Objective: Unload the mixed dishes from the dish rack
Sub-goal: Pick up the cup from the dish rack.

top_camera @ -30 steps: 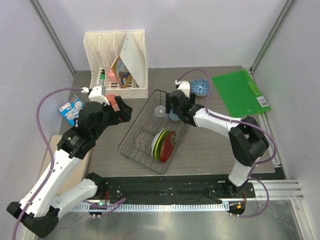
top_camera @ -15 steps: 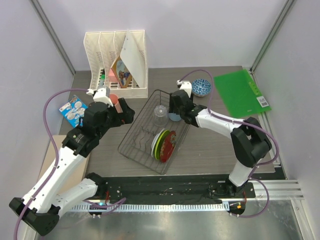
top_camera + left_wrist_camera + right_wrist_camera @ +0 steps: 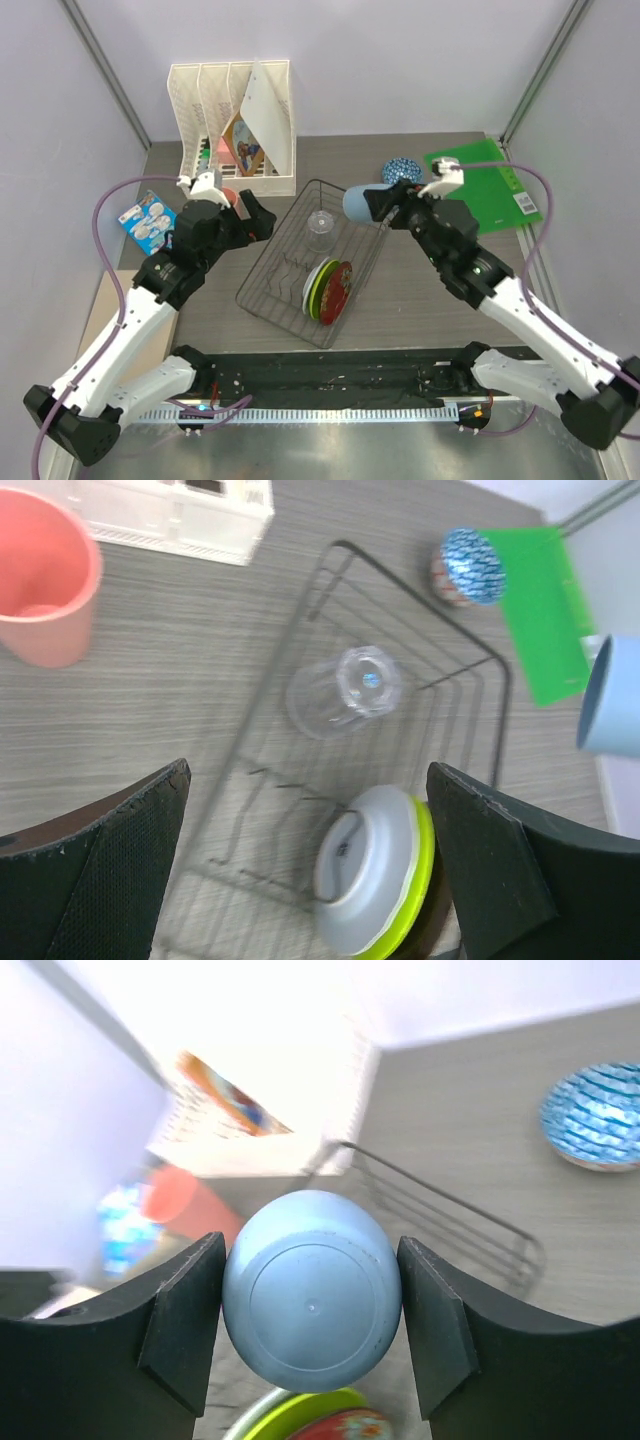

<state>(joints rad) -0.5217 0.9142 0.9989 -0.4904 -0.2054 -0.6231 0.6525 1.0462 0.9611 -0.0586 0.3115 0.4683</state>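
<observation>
The black wire dish rack (image 3: pixel 285 272) holds an upturned clear glass tumbler (image 3: pixel 320 224), a white plate, a green plate and a red patterned plate (image 3: pixel 340 290). My right gripper (image 3: pixel 378 205) is shut on a light blue cup (image 3: pixel 358 203), held in the air over the rack's far right corner; the right wrist view shows the cup's base (image 3: pixel 312 1305) between the fingers. My left gripper (image 3: pixel 255 222) is open and empty at the rack's left edge. In the left wrist view the tumbler (image 3: pixel 345 690) and plates (image 3: pixel 375 880) lie below it. The pink cup (image 3: pixel 228 196) stands on the table beside it. The blue patterned bowl (image 3: pixel 402 170) sits on the table.
A white slotted file organizer (image 3: pixel 232 115) stands at the back left. A green folder (image 3: pixel 480 185) lies at the back right. A blue packet (image 3: pixel 143 215) lies at the left edge. The arm bases sit along the near edge.
My right arm has pulled back and lifted the light blue cup up from the rack's far edge. My left gripper has shifted slightly toward the rack, away from the pink cup.
</observation>
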